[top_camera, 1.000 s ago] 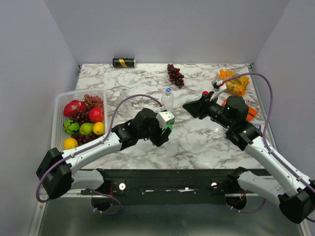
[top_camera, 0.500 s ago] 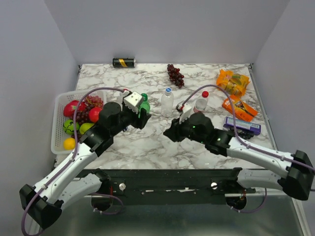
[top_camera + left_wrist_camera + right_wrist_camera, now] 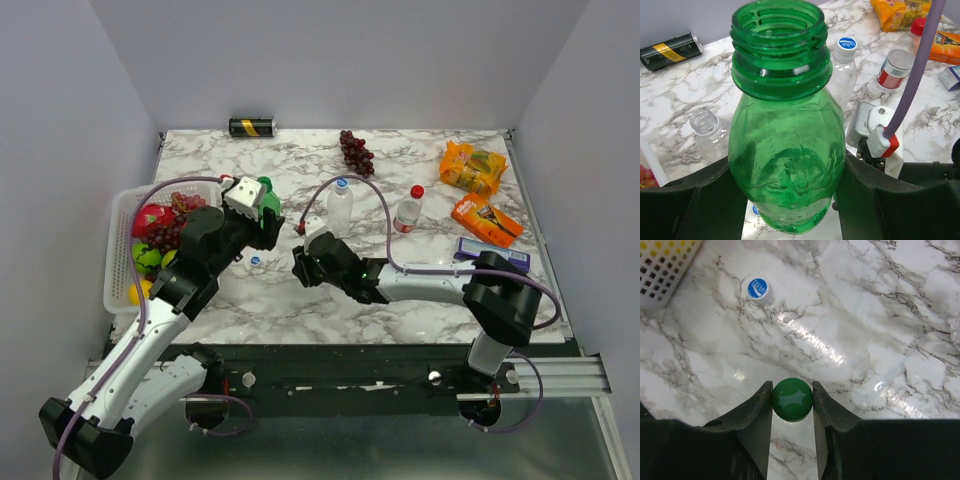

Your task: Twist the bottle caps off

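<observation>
The translucent green bottle (image 3: 787, 150), ribbed, its threaded neck bare and open, stands upright pinched in the left pincer (image 3: 786, 192) beside the white fruit basket (image 3: 120, 255). The right pincer (image 3: 792, 390) pinches the round green cap (image 3: 792, 401) just over the marble tabletop (image 3: 865, 315)

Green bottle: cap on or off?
Off. The green bottle shows a bare, open threaded neck in the left wrist view; the green cap sits between the jaws of the right gripper.

White-grey marble table (image 3: 300, 160) w/ plain pale-lilac walls (image 3: 350, 60) on 3 sides.
</observation>
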`<state>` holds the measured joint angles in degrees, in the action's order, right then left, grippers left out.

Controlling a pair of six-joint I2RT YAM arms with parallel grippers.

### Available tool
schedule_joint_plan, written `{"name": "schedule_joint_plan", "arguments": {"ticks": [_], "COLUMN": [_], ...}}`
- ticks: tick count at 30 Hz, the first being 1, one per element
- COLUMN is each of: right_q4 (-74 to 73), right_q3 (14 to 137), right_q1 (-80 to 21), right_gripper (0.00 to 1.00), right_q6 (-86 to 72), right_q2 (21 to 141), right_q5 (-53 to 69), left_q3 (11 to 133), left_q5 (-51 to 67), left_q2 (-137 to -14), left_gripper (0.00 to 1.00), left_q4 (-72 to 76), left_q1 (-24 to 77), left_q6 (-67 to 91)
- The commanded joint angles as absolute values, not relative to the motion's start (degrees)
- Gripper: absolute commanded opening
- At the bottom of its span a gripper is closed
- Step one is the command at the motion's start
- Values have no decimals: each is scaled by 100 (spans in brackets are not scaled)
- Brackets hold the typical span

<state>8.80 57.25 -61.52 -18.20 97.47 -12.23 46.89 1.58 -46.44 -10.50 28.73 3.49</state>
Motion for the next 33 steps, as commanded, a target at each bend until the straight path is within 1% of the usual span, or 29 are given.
{"name": "schedule_joint_plan", "arguments": {"ticks": [1,6,16,20,23,24,27,30,32,33], "right_q4": [1687,1758,1591,1477,1424,1398,1345,1283,1283,1396], "right_q3": [6037,6433,6837,6908,6908,6917,6952,6987,6909,6839], "right_q1": [-6179,-6170,-6179,-6179,-6179,-6179,-6170,-6179,-6179,-6179], "right_gripper": [36,37,43,48,58,64,73,79,80,82], "right_q6": [-1565,-1547,-1406,-1415,-1468,-1459,-1468,-1441,-1433,-1407], "right_q2": [10378,11064,11715,11909,11935,11936,11927,11857,11681,11602], "right_q5": [-1968,-2144,-2478,-2540,-2523,-2462,-2277,-2189,-2145,-2075], "left_q3": [4720,4729,4729,4737,4746,4746,4755,4746,4746,4746], "left_q5": [-18,-9,-9,0,158,167,211,237,263,255], "left_q2": [-4527,-4535,-4553,-4597,-4649,-4667,-4702,-4729,-4737,-4737], "left_gripper": [31,31,31,31,31,31,31,31,31,31], "left_q4": [-906,-931,-958,-949,-949,-941,-958,-958,-949,-949], "left_q1": [2628,2461,2338,2338,2338,2338,2338,2347,2338,2338], "left_q6": [475,536,519,519,519,527,519,519,492,492]}}
